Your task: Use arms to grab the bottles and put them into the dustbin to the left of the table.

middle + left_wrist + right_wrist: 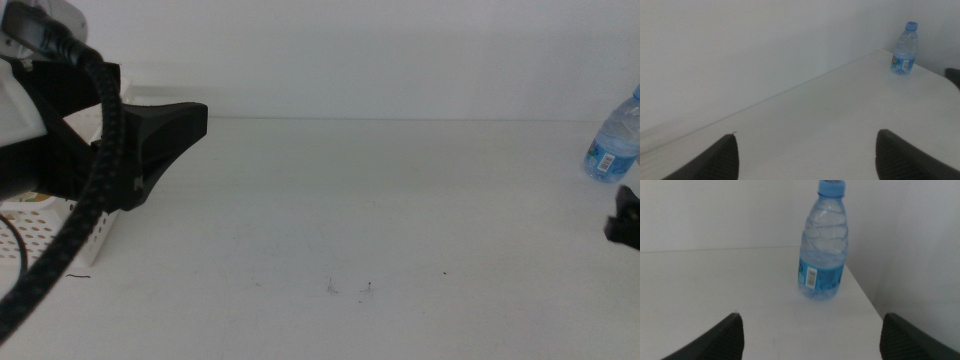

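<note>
A small clear water bottle [613, 141] with a blue cap and blue label stands upright at the table's far right edge. It also shows in the left wrist view [904, 48] and close up in the right wrist view [822, 245]. My right gripper [624, 219] is at the right edge just in front of the bottle, open and empty, with the bottle ahead of its jaws [812, 330]. My left gripper [196, 120] hangs over the table's left side by the dustbin [60, 228], open and empty [807, 150]. The tea bottle and cola can are out of view.
The white table [350, 200] carries a few tiny dark specks [368, 289] near the front. A white wall runs along its back edge. The left arm's thick braided cable [85, 200] hangs across the dustbin.
</note>
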